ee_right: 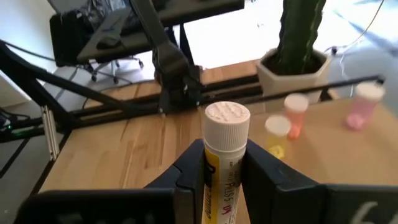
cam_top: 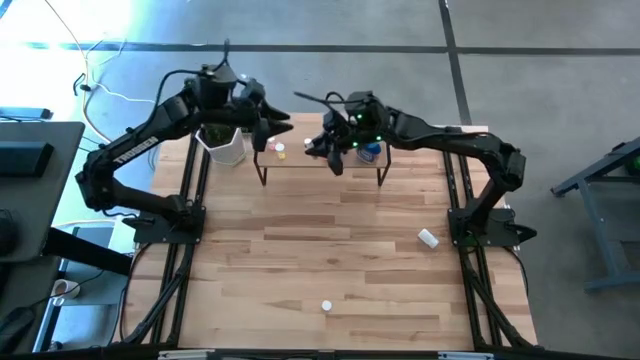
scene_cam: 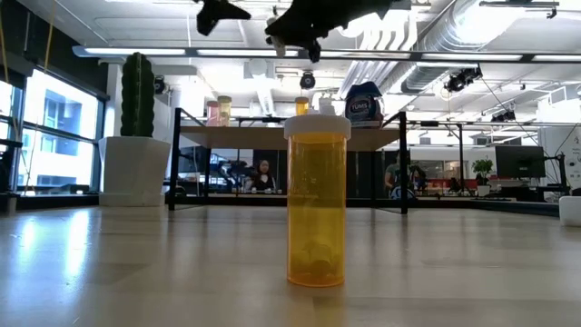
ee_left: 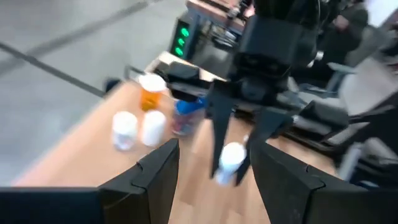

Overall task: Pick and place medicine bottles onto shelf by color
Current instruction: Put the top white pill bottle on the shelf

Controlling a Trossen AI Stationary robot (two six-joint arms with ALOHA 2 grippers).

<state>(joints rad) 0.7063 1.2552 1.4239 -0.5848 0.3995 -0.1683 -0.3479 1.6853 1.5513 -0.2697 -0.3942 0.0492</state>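
The shelf (cam_top: 320,166) stands at the table's far edge and carries a pink bottle (cam_top: 268,147), a yellow one (cam_top: 281,152) and the squat blue one (cam_top: 368,152). My right gripper (cam_top: 330,150) hovers over the shelf's middle, shut on a white-capped bottle with a yellow label (ee_right: 225,163). My left gripper (cam_top: 268,125) is open and empty above the shelf's left end; its fingers (ee_left: 158,174) stand about half open. An orange bottle (scene_cam: 316,195) stands upright near the table's front edge, and it also shows in the high view (cam_top: 326,306). A white bottle (cam_top: 428,238) lies on its side at the right. My right gripper pinches the bottle's body just below its white cap (ee_right: 217,163) between its two fingers. The fingers (ee_left: 219,127) reach in from the side, nearer level than straight down. The bottle stays upright with its cap above the fingers, held over the shelf board, as the left wrist view shows (ee_left: 231,160).
A white pot with a tall green cactus (cam_top: 225,145) stands beside the shelf's left end, close under my left arm. The low view shows an office with people far behind the shelf. Bare planks lie between the shelf and the two loose bottles.
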